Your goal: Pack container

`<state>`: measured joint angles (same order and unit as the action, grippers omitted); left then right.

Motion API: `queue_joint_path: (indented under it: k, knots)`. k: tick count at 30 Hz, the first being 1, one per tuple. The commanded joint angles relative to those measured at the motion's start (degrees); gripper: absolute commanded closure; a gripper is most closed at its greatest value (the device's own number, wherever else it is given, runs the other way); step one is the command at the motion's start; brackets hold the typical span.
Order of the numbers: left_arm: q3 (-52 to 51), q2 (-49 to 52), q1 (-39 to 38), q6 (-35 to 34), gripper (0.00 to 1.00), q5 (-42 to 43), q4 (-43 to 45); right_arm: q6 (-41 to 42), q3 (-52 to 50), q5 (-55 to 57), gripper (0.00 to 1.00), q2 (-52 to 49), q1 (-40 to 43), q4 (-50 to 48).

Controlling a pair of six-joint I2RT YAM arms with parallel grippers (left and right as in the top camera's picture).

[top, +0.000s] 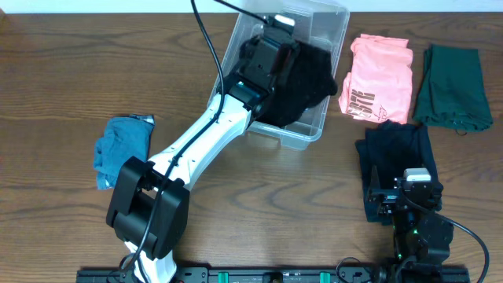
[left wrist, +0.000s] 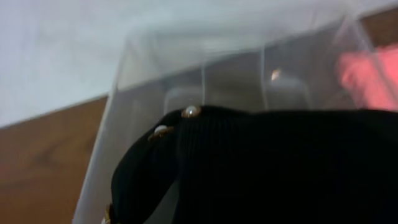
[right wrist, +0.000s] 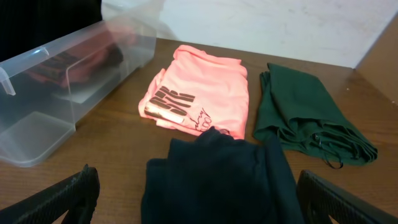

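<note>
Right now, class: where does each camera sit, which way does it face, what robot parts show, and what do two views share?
Overhead: above the table, looking straight down; left arm reaches into the container, right arm sits lower right.
Left wrist: at the container, facing its clear wall over a black garment; no claw fingers show.
Right wrist: low, facing forward over a navy garment; open right claw at the bottom edge.
Shared: overhead and right wrist both show the pink shirt.

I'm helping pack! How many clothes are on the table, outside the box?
4. Blue one left of the container, pink one right of it, green one beside the pink, dark one nearer the front. The arm may hide more.
</note>
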<state>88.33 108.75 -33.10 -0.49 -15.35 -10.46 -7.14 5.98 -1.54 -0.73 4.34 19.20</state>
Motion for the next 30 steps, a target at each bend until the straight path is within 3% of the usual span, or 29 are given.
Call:
queue_joint_path:
  k: [1,14,26,30]
  knots:
    - [0.6,-2.1,0.2,-1.3,0.94,-0.5,-4.2,-0.7,-0.1,0.0,0.01,0.1,0.4,0.1]
    - [0.6,-3.0,0.1,-2.1,0.94,-5.3,-24.2,-0.7,-0.1,0.0,0.01,0.1,0.4,0.1]
    - [0.7,-11.3,-0.9,-7.4,0.94,-5.2,-42.8,-0.7,-0.1,0.0,0.01,0.1,0.4,0.1]
    - [0.7,-14.1,-1.6,-6.8,0.94,-5.3,-43.4,-0.7,-0.1,0.0,0.01,0.1,0.4,0.1]
